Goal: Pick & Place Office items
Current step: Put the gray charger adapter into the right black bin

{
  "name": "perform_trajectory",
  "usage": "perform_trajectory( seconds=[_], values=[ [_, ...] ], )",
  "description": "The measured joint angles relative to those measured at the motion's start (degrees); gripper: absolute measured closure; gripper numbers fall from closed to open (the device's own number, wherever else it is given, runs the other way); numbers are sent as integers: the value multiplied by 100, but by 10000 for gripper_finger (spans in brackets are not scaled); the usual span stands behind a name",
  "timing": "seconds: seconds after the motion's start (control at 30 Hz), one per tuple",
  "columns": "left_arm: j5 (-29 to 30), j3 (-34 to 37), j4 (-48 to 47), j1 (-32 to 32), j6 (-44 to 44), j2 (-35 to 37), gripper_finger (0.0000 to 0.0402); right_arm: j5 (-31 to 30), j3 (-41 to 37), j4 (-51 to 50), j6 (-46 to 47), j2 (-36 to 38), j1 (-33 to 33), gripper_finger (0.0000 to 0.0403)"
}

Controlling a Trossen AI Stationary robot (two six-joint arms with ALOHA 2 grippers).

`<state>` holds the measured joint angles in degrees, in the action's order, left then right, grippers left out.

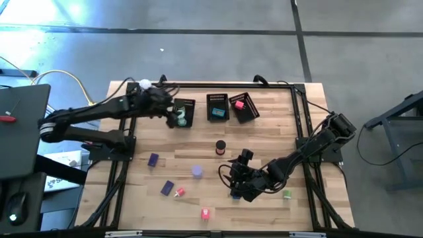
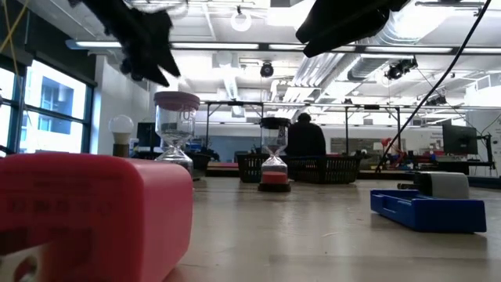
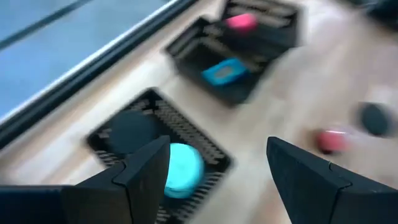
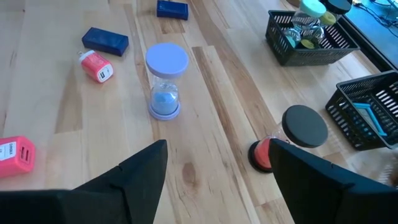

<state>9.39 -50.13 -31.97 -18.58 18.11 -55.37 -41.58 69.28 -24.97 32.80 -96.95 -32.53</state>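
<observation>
My left gripper [image 1: 177, 118] [image 3: 211, 177] hovers open over the left black mesh basket [image 1: 184, 112]. A teal-capped hourglass [image 3: 182, 169] stands in that basket just beside one finger; nothing is between the fingers. My right gripper [image 1: 232, 177] [image 4: 217, 180] hangs open over the table's near middle, pointing at a purple-capped hourglass [image 4: 165, 81] and a black-capped red hourglass [image 4: 297, 138], both upright on their bases. Blue blocks [image 1: 153, 159] [image 1: 167, 188], a red piece [image 1: 179, 192], a pink piece [image 1: 205, 213] and a green piece [image 1: 287, 194] lie flat on the wood.
The middle basket [image 1: 217, 107] holds a blue item and the right basket [image 1: 243, 107] a pink one, along the far edge. A white ball on a base [image 1: 144, 84] stands at the far left corner. A blue piece [image 2: 427, 210] lies under my right arm. A person sits beyond the table.
</observation>
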Motion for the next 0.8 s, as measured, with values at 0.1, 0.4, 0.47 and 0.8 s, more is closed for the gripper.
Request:
perform_trajectory(
  seconds=[0.1, 0.4, 0.47, 0.8],
  values=[
    [-484, -2, -109, 314, 182, 465, 141, 0, 0, 48, -2, 0, 0, 133],
    [-536, 2, -549, 2098, 688, 1059, 141, 645, 0, 67, 26, 0, -48, 133],
    [-158, 13, -528, 2609, 734, 1045, 141, 1013, 0, 123, 74, 0, -48, 133],
    [1879, 243, -504, 4071, 1035, 613, 141, 2725, 2, -345, 682, 0, -50, 133]
  ],
)
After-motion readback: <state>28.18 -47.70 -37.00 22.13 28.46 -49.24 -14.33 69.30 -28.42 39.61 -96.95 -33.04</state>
